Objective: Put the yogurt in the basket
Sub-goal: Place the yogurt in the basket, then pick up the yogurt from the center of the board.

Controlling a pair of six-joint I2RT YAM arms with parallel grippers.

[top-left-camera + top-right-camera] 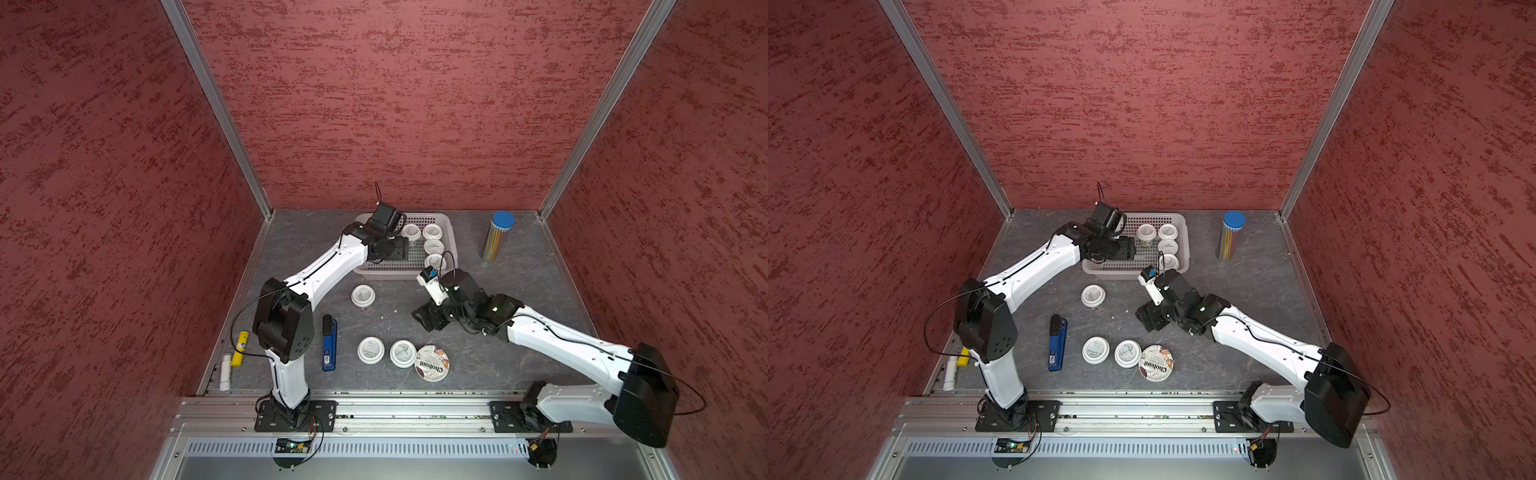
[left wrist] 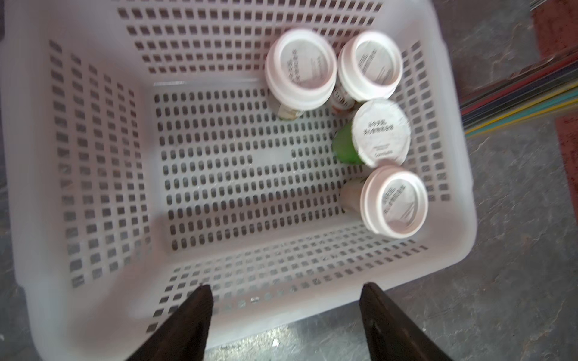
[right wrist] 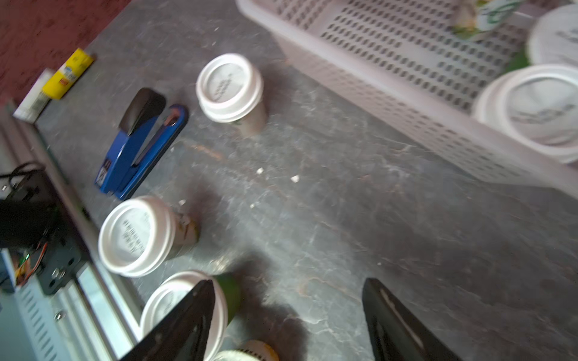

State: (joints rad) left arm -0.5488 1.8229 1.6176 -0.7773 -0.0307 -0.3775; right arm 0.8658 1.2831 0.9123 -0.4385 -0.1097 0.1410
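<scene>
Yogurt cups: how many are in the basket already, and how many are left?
Done: four small yogurt cups sit in the basket. In hand: nothing; the left end effector and right end effector are open, empty. Left: three small cups and the Chobani cup on the table.

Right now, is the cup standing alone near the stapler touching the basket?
Apart. In both top views bare table shows between the cup and the near wall of the basket; the right wrist view shows the same gap.
</scene>
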